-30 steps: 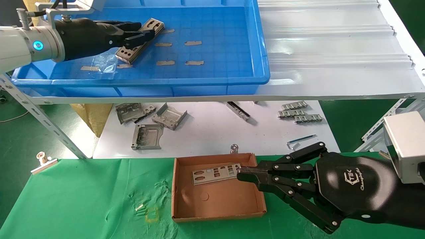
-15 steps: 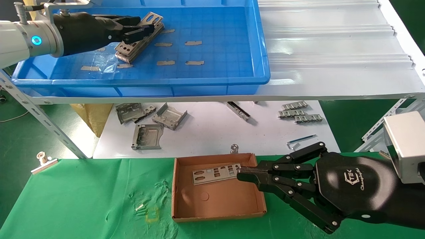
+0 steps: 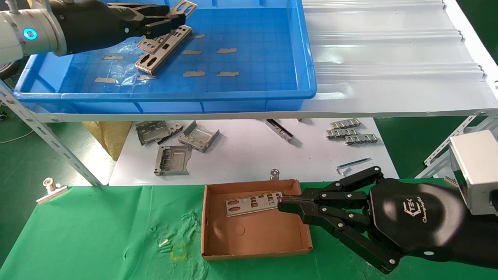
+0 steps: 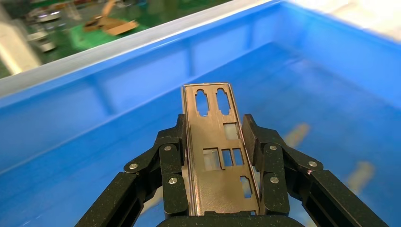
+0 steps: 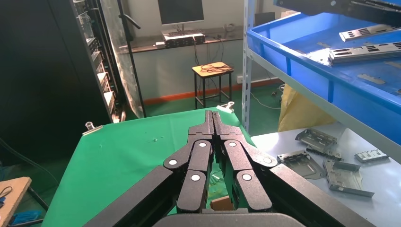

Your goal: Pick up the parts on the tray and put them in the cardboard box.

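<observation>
The left gripper [image 3: 165, 19] is clamped across the long edges of one punched metal plate [image 4: 220, 151], holding it clear of the floor of the blue tray [image 3: 264, 83] near the tray's far left corner. The plate appears thin, stiff and light; its smooth bare edges are likely slippery, so a hold across the width near mid-length, as seen in the left wrist view, should limit swing. Thin sheet of this kind may bend if it strikes a rim.

A remaining stack of plates [image 3: 163, 50] lies directly below the raised plate, on the tray floor among strips of beige tape [image 3: 227, 50].

One plate [image 3: 253, 203] already lies in the cardboard box [image 3: 255, 249] on the green cloth. The right gripper [image 3: 281, 203] is parked with its fingers pressed together, its tip over the box's right side and just beside that plate; it could crowd the drop zone. The tray rim and the shelf edge lie between tray and box
</observation>
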